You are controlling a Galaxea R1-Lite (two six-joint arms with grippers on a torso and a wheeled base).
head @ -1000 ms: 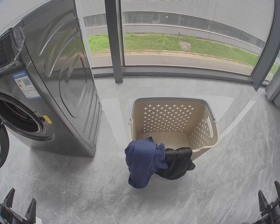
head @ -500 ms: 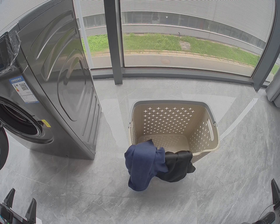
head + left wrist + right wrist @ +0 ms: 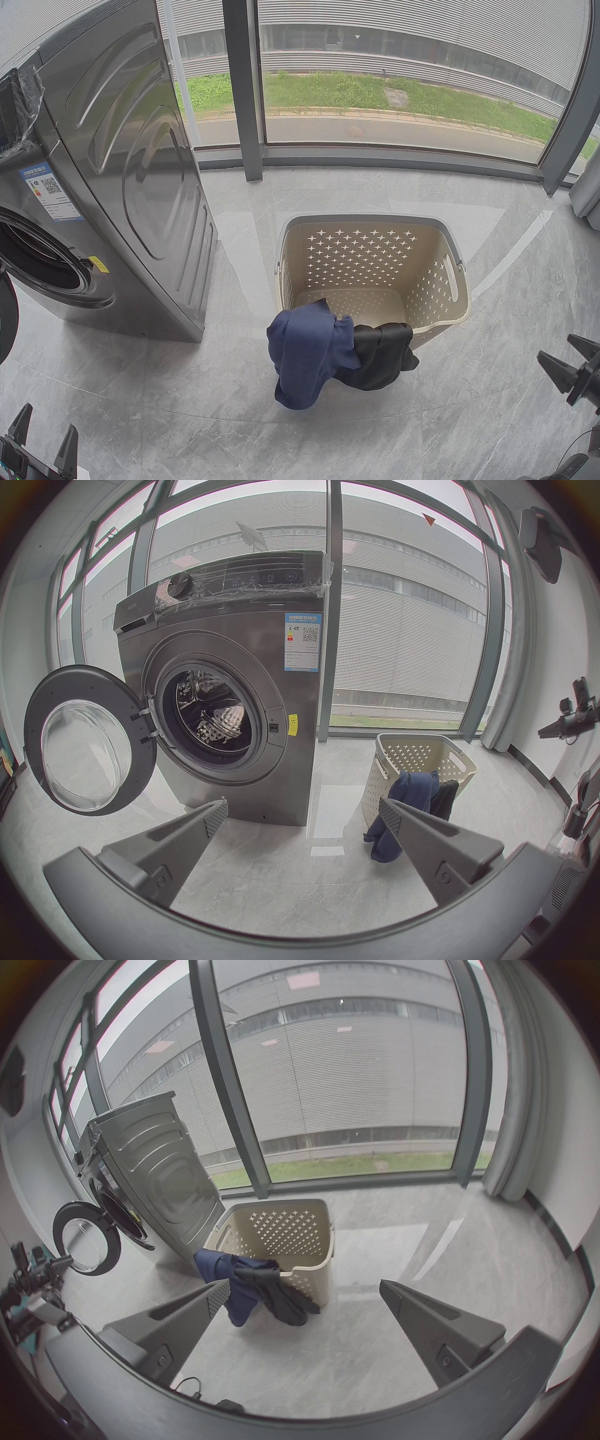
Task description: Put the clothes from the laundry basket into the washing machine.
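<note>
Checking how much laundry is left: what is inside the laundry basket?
A blue garment and a black garment hang over the near rim of the laundry basket. Its perforated floor shows beyond them; the strip they cover is hidden.

We see the washing machine [image 3: 125,175] cut off by the head view's left edge, its door [image 3: 7,319] a dark sliver there. The laundry basket's [image 3: 375,262] near rim lies hidden under the blue garment [image 3: 306,356] and black garment [image 3: 381,356]. The bottom edge crops the left end effector [image 3: 47,417], the right edge the right end effector [image 3: 556,347]. The machine's label [image 3: 50,190] is too small for us to read.
</note>
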